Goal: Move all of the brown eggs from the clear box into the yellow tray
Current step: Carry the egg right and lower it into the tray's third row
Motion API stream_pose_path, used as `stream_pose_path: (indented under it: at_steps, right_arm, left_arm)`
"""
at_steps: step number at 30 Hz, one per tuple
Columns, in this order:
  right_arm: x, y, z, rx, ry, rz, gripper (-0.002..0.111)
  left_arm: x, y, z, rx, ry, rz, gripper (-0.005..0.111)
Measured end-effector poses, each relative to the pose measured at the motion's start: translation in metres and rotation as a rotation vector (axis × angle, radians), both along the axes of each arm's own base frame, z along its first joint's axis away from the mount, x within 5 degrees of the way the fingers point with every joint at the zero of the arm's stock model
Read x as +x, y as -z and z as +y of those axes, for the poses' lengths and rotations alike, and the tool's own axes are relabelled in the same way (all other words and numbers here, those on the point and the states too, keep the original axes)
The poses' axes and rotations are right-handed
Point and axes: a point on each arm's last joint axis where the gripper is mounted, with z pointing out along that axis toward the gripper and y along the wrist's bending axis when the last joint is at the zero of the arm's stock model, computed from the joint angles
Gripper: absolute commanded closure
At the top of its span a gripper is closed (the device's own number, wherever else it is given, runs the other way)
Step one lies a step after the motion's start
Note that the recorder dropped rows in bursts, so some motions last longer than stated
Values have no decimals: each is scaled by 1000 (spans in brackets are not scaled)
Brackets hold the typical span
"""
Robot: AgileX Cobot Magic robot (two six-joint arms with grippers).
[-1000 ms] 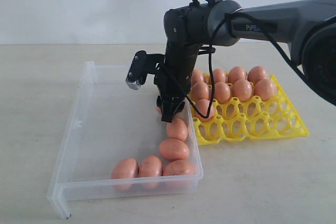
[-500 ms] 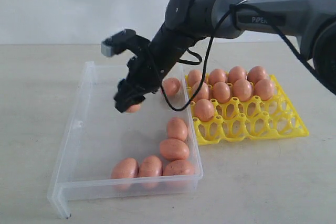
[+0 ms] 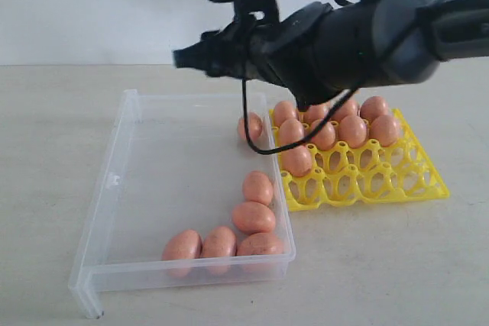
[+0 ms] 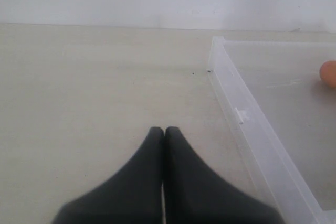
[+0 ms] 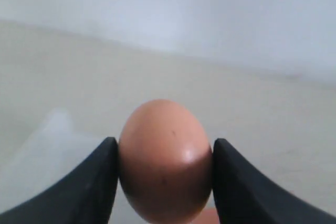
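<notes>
Right gripper (image 5: 164, 141) was clamped on one brown egg (image 5: 164, 171), squeezed across its short axis. The long axis ran along the fingers. The egg's near end was cut off by the frame, so we couldn't tell which end was narrow.

In the exterior view that arm hung over the clear box's (image 3: 126, 188) 12 o'clock edge, pointing to 9 o'clock, and we couldn't make out the held egg.

That view showed the rest:
- five eggs (image 3: 254, 217) in the box's 5 o'clock corner
- a lone egg (image 3: 250, 126) at 1 o'clock
- yellow tray (image 3: 397, 185) at the box's 3 o'clock, with tray eggs (image 3: 353, 129) in its far rows

Left gripper (image 4: 164, 132), seen only in its wrist view, had its fingers pressed together over the table (image 4: 79, 77), beside the box wall.
</notes>
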Motion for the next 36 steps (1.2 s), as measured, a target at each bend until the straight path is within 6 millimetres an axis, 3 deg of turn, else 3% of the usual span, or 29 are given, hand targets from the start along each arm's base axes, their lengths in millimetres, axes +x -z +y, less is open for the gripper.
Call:
stream_pose_path:
  at_steps: [3, 5, 7, 13, 17, 20, 24, 29, 36]
  right_arm:
    - [-10, -20, -41, -39, 322, -211, 109]
    - [-8, -18, -77, -7, 509, -264, 109]
    - [1, -10, -107, 55, 555, -230, 109]
    - [41, 2, -190, 200, 208, -113, 109]
    - [30, -4, -226, 262, -220, -151, 109]
    - [7, 5, -234, 348, -453, -99, 109]
    - [-14, 41, -230, 333, -532, 41, 109]
    - [-15, 70, -210, 218, -528, 112, 109]
    - [-13, 91, -188, 127, -527, 163, 109]
  left_arm:
    - [0, 0, 0, 0, 0, 0, 111]
    - [0, 0, 0, 0, 0, 0, 111]
    - [0, 0, 0, 0, 0, 0, 111]
    - [0, 0, 0, 2, 0, 0, 111]
    - [0, 0, 0, 2, 0, 0, 111]
    - [0, 0, 0, 2, 0, 2, 111]
    - [0, 0, 0, 2, 0, 2, 111]
    - [0, 0, 0, 2, 0, 2, 111]
    - [0, 0, 0, 2, 0, 2, 111]
